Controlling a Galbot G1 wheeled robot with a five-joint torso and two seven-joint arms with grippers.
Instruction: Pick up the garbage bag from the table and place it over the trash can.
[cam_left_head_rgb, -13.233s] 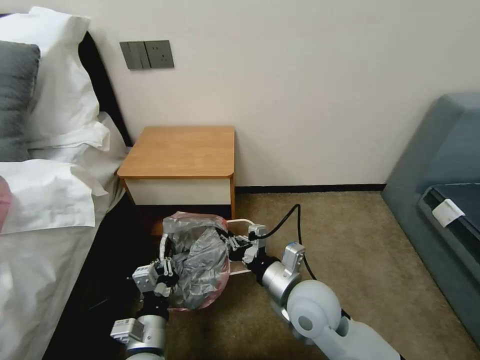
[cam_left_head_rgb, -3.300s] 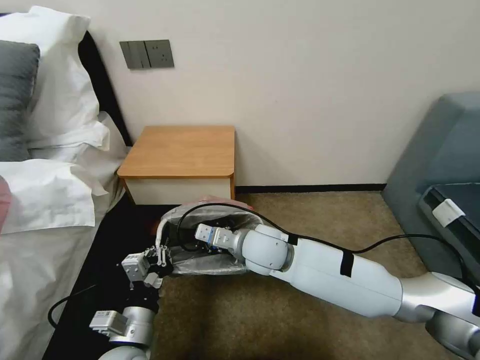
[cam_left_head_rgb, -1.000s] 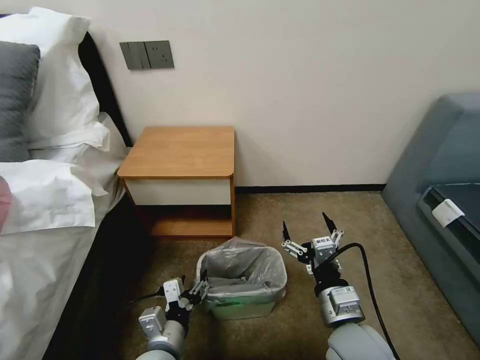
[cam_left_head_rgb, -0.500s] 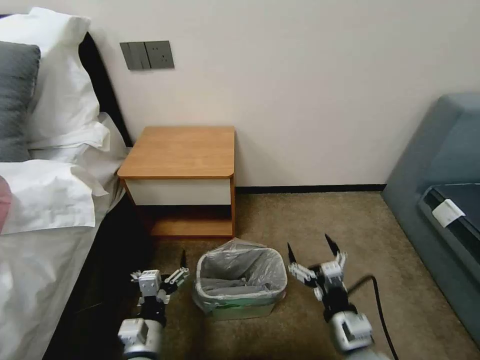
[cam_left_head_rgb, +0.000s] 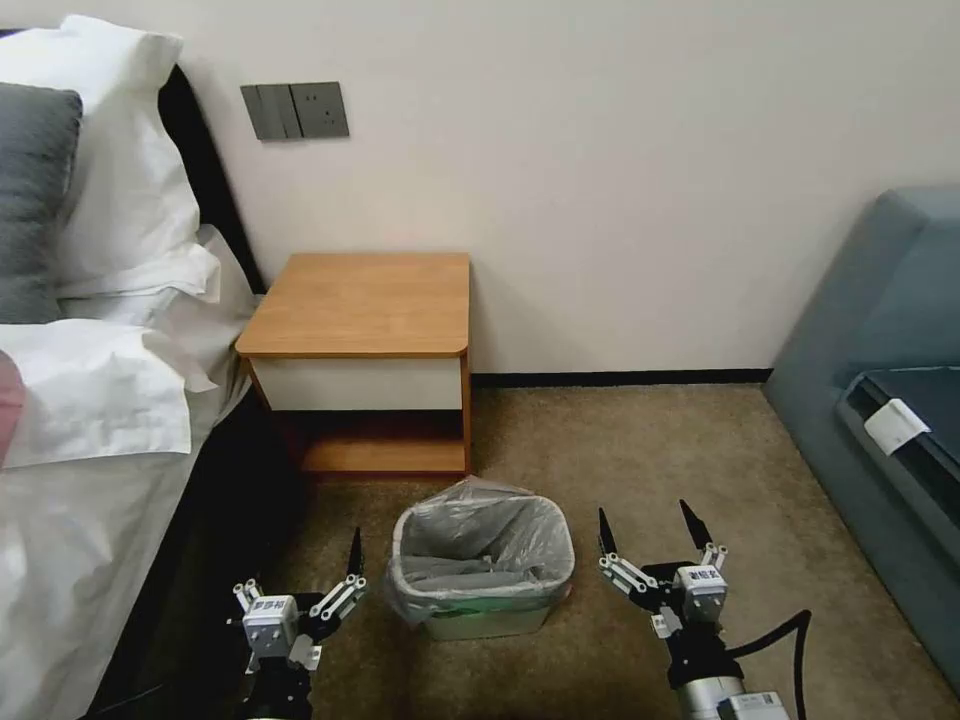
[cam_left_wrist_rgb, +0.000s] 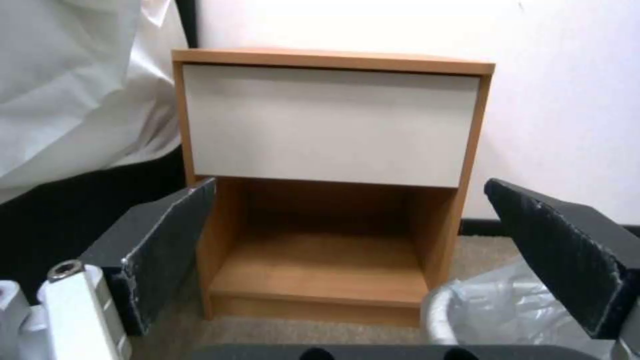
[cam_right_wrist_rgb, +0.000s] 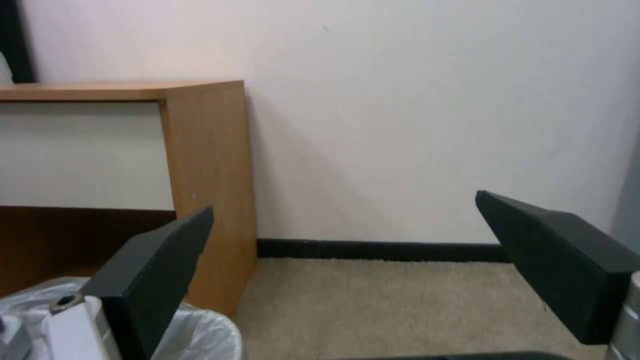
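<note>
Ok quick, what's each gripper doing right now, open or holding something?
Left gripper: open, holding nothing, beside the trash can.
Right gripper: open, holding nothing, on the can's other side.

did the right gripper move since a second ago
Yes. The right gripper, open, has drawn back from the table toward the robot, now beside the trash can.

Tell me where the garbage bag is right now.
In the head view the garbage bag lines the trash can, its edge folded over the rim, on the carpet in front of the table, between the open left hand and right hand.
</note>
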